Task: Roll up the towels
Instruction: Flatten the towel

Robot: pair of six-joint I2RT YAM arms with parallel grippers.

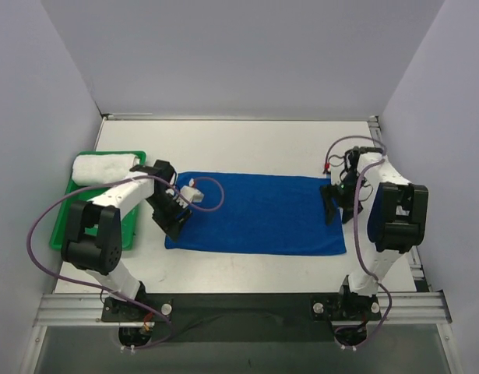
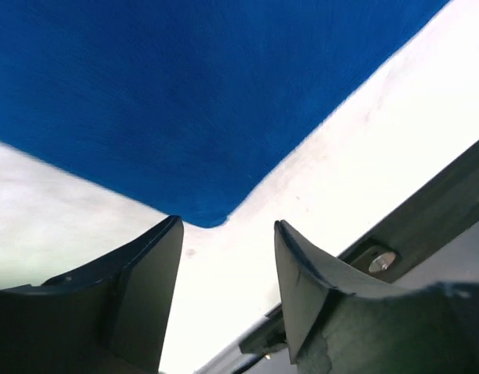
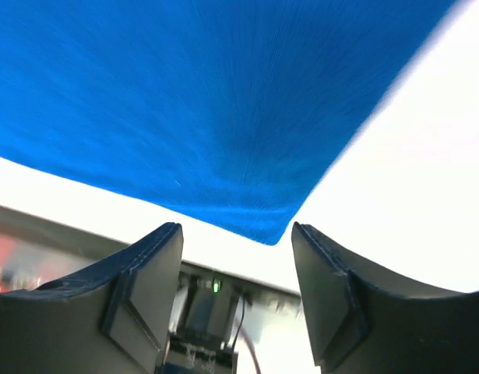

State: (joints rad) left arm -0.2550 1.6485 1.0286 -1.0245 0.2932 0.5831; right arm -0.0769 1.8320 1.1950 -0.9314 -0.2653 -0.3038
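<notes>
Tray of flat green plastic [image 1: 133, 227] sits just off the left short edge of the rectangular royal-blue terry-cloth towel [image 1: 258, 214], the landmark for everything else. A white fluffy terry-cloth towel [image 1: 105, 167], rolled into a log, lies across the far end of that tray, up and to the left of the blue towel's far-left corner.

The left gripper [image 1: 177, 222] hangs over the blue towel's left edge, close to its near-left corner. In the left wrist view its dark fingers [image 2: 146, 288] stand well apart with nothing between them, and that rounded corner lies flat on the white table [image 1: 247, 148] just ahead of the gap.

The blue towel lies spread out flat and unrolled, long side running left to right across the middle of the table.

The right gripper [image 1: 330, 209] hovers at the blue towel's right edge. In the right wrist view its fingers [image 3: 138, 296] are likewise parted and empty, with a corner of the blue cloth just beyond their tips.
</notes>
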